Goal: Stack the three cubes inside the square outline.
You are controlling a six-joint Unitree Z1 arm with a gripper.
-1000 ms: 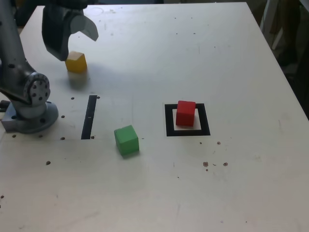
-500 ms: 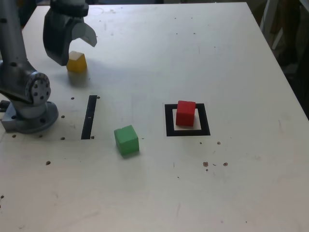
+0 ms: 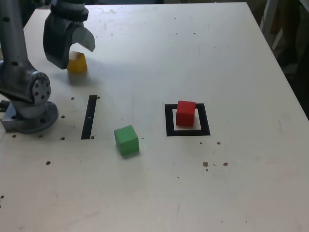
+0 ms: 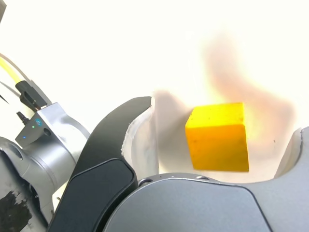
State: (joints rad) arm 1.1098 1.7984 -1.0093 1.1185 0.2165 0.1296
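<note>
I am looking at my grey arm's dark gripper hanging over the far corner of the white tabletop on the exterior view's left, with its jaws spread apart and nothing pinched between them. The small yellow solid-colour cube is sitting on the table right at the gripper, partly hidden behind the nearer finger in the exterior view. In the wrist view the yellow cube is lying in the gap between the two pale-lined fingers, and I am seeing clear space on both sides of it, so neither pad is touching it.

The small red cube is standing inside the thick black square outline, on its pale centre, toward the exterior view's right. The small green cube is resting on bare table, to the exterior view's left of the outline and apart from it. A straight black strip is lying between the green cube and the arm's round grey base.

I am not finding any readable writing, brand or label on the arm, the cubes or the table.
</note>
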